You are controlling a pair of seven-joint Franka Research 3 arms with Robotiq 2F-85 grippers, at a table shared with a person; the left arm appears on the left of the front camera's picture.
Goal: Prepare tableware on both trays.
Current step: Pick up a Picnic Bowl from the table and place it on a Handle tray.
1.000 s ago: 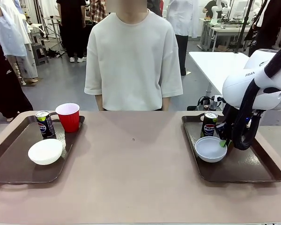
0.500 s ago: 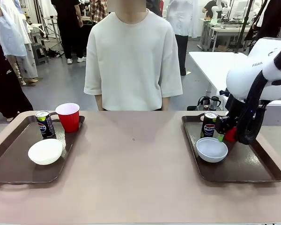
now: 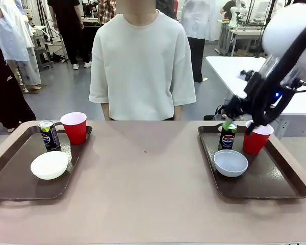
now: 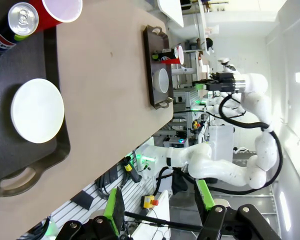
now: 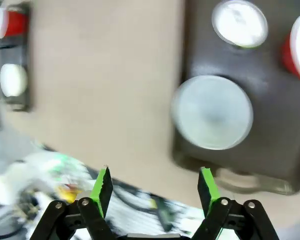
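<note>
A: Left side of frame?
B: Dark brown tray (image 3: 20,186), lower left. Red cup (image 3: 74,127) upright at its far right corner, Pepsi can (image 3: 49,135) upright just left of the cup, white bowl (image 3: 50,164) nearer the front.
A: Right side?
B: Second brown tray (image 3: 275,186), lower right. Second can (image 3: 227,136) upright at the far left part, second red cup (image 3: 256,137) upright just right of it, second white bowl (image 3: 230,163) in front of both, empty.

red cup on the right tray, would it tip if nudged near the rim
Probably. The red cup stands upright, tall and narrower at the base, so likely top-heavy. It looks like thin plastic, so probably light. It could knock the Pepsi can beside it.
</note>
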